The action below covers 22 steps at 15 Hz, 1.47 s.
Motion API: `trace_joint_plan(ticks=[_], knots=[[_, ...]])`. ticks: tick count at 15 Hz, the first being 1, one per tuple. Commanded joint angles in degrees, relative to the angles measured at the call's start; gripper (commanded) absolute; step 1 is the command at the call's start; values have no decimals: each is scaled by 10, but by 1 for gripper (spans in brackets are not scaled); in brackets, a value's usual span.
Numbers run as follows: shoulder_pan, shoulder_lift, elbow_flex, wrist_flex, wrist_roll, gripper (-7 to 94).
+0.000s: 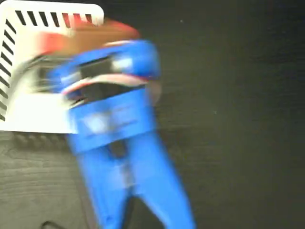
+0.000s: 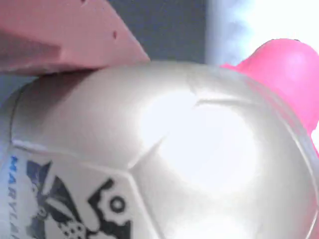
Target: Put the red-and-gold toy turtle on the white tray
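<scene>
Over the white tray [image 1: 28, 112], the blurred blue arm [image 1: 128, 167] is seen. The turtle [image 2: 164, 154] is pinched by the end effector [image 1: 90, 40].

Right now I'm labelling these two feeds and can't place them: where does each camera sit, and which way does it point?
Fixed view: overhead, looking down at the dark table and white tray; the blurred blue arm fills the middle.
Wrist view: on the arm, tight on the turtle's shell; a pink claw finger shows top left.
Shared: probably the turtle, only a red-brown smear in the fixed view.

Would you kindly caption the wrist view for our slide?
Close-up of the toy turtle: shiny domed shell with black printed mark, pink head upper right, a pink finger against it.
</scene>
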Motion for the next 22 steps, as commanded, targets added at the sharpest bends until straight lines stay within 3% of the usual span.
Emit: trace_joint_plan(ticks=[1,6,15,19,22], knots=[[-43,-61,-89,-15,24,0],[-54,-240,-159,-77,-6,0],[-105,-347,-294,-55,13,1],[-102,-348,-295,7,15,19],[-94,-346,-294,31,11,22]])
